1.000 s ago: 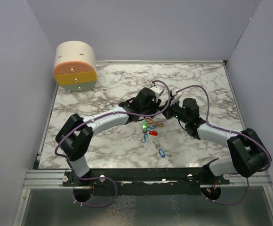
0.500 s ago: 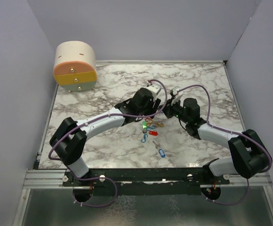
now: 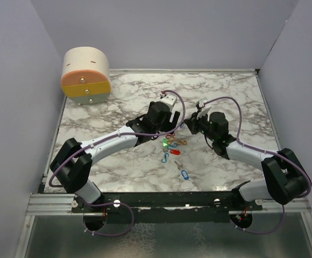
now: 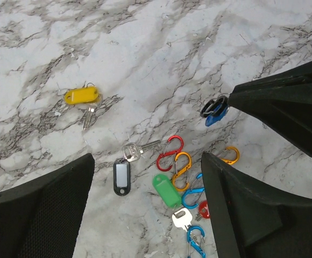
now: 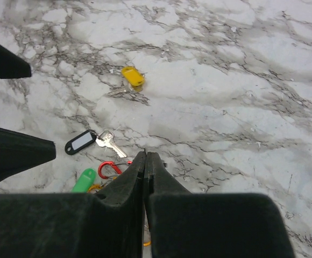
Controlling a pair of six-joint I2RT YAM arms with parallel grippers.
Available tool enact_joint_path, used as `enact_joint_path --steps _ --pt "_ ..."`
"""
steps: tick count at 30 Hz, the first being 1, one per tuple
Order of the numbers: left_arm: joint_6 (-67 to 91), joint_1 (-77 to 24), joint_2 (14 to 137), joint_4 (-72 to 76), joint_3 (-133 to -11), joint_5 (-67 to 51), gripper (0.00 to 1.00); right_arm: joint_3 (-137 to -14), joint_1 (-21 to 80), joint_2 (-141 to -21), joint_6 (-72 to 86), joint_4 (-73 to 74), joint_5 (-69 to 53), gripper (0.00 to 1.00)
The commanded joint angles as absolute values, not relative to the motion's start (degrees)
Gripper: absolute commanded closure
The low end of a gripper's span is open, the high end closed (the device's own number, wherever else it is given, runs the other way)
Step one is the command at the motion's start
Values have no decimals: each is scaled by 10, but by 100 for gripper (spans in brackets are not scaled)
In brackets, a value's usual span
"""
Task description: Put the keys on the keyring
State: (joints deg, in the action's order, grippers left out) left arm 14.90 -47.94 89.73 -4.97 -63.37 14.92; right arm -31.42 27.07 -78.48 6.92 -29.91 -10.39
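Note:
Several keys lie in a cluster on the marble table (image 4: 161,48): a black-tag key (image 4: 122,176), a green-tag key (image 4: 167,190) and a red-tag key (image 4: 203,208). A yellow-tag key (image 4: 82,97) lies apart to the left, and a blue-tag key (image 3: 184,174) sits nearer the front. My left gripper (image 4: 148,158) hovers open over the cluster, nothing between its fingers. My right gripper (image 5: 145,153) is shut, and a small blue clip with a dark ring (image 4: 214,109) hangs at its tips, above the table.
Loose clips lie among the keys: red (image 4: 169,153), orange (image 4: 181,171) and blue (image 4: 196,239), with another orange one (image 4: 230,155) to the right. A round wooden drawer box (image 3: 86,75) stands at the back left. Grey walls close in three sides.
My left gripper has opened wide and drawn back a little to the left, away from the right gripper. The right gripper stays shut on the blue clip.

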Motion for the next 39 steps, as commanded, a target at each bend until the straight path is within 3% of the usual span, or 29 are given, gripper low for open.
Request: enact_joint_path --steps 1,8,35,37,39 --pt "160 -475 870 -31 -621 192 16 -342 273 -792 98 -260 -4 99" --pt "163 -470 871 -36 -620 205 1 -408 272 -865 122 -247 44 99" --pt "166 -440 840 -13 -584 204 1 -698 238 -1139 116 -223 46 99" --pt "167 -440 838 -13 -583 203 1 -705 237 -1144 117 -220 44 95" --pt "167 -439 837 -12 -581 202 1 -703 236 -1143 118 -220 43 77"
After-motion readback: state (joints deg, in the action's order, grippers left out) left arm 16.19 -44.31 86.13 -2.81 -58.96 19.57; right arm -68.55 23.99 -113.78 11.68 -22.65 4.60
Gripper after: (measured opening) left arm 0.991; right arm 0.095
